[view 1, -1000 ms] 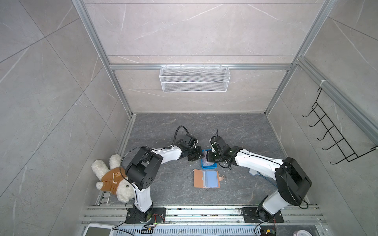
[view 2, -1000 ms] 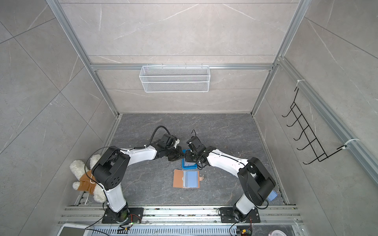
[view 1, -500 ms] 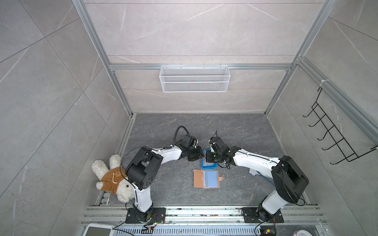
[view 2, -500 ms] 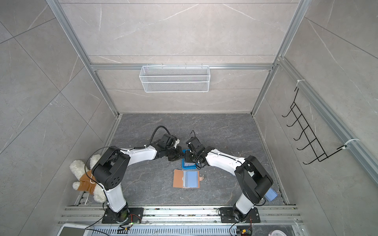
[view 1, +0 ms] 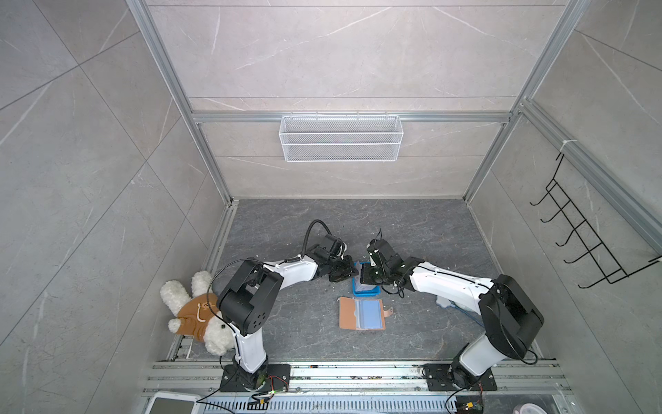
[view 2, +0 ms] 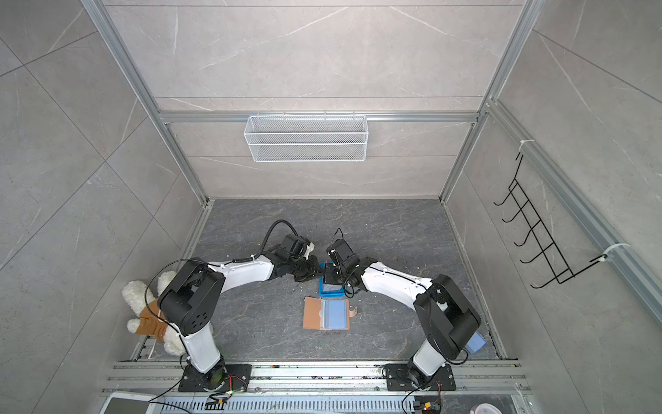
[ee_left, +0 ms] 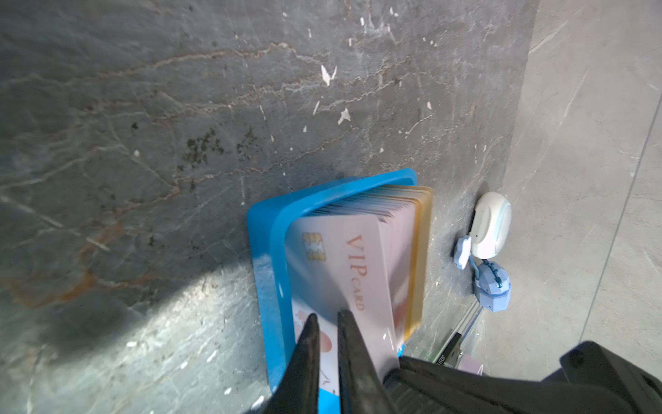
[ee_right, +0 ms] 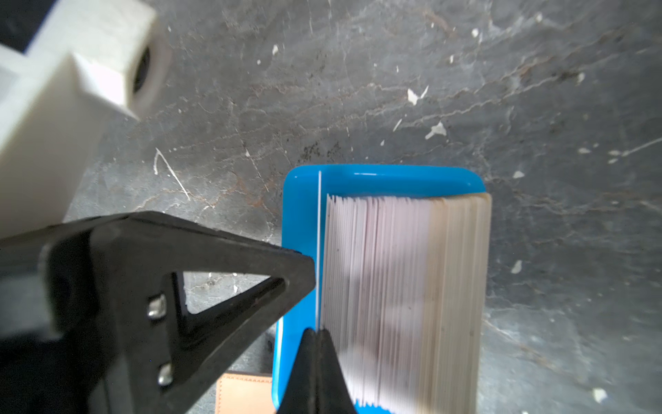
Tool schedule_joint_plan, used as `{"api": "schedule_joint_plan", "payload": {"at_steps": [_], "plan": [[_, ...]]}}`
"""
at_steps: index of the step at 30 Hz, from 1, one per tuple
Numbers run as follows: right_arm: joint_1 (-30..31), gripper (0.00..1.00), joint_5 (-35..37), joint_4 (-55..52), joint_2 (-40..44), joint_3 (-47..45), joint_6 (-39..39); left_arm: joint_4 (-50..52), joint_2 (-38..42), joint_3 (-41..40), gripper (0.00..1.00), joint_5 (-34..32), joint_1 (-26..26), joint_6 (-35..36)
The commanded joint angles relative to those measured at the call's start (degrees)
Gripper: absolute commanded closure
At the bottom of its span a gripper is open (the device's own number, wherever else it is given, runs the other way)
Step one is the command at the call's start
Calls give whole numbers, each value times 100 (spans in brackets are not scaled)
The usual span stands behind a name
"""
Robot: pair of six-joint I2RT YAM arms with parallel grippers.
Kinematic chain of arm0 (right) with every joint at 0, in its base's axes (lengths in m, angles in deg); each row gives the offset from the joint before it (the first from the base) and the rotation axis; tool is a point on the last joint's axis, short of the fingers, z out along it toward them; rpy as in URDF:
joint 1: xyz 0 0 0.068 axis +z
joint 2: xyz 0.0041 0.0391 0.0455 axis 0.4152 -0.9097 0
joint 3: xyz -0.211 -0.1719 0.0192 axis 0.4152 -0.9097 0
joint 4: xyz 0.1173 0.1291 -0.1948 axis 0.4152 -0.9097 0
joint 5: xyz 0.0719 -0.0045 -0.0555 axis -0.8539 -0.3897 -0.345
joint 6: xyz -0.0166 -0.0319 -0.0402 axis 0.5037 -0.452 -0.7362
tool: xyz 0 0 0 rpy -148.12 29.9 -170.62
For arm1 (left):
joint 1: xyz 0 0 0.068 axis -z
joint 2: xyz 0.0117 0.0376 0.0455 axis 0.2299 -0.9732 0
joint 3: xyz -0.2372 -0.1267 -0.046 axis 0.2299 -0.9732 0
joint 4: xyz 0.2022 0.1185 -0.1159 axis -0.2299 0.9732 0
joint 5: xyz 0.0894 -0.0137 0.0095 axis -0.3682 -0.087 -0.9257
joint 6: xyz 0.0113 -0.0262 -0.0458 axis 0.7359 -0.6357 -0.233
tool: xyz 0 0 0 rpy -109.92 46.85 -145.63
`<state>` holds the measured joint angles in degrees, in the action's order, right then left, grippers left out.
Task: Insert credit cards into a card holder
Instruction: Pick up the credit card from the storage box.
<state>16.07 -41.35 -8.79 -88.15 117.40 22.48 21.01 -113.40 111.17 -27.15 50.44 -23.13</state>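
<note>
My work surface is a dark grey, stone-veined tabletop flecked with pale scraps. A small blue tray sits mid-table, with an opened tan card holder lying flat near it. Small white and blue trinkets rest by the right wall.

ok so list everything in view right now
credit cards: thick stack, pale pink-white, on edge in the blue tray
front card: one, white, parted from the stack
blue tray: one, blue, between the grippers
card holder: one, tan, open flat near the tray
plush toy: one, white and brown, by left arm's base
wire basket: one, white, back wall
hook rack: one, black, right wall
trinkets: three, white and pale blue, by right arm
left gripper: black, tips slightly apart at front card
right gripper: black, shut on front card
</note>
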Motion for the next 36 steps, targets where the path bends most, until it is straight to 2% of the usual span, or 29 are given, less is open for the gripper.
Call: {"api": "schedule_joint_plan", "payload": {"at_steps": [1, 11, 19, 24, 27, 32, 36], "plan": [[29, 100, 98, 9, 366, -111, 108, 7, 548, -134, 80, -116, 24, 106], [15, 100, 125, -156, 1059, -308, 75, 20, 1654, -808, 72, -302, 27, 200], [-102, 100, 131, -226, 1720, -624, -8, -311, 2441, -1419, 73, -220, 19, 313], [-212, 100, -103, -162, 2158, -921, -76, -541, 2743, -1733, 65, 0, 10, 285], [-267, 100, -247, -130, 2478, -1128, -68, -1304, 3033, -2283, 65, 121, -9, 226], [-333, 100, -542, -32, 2992, -1504, -16, -1735, 3244, -2753, 65, 213, -18, 59], [-362, 100, -797, 187, 3389, -1863, 139, -3046, 3002, -3216, 66, 678, -40, -469]]}}
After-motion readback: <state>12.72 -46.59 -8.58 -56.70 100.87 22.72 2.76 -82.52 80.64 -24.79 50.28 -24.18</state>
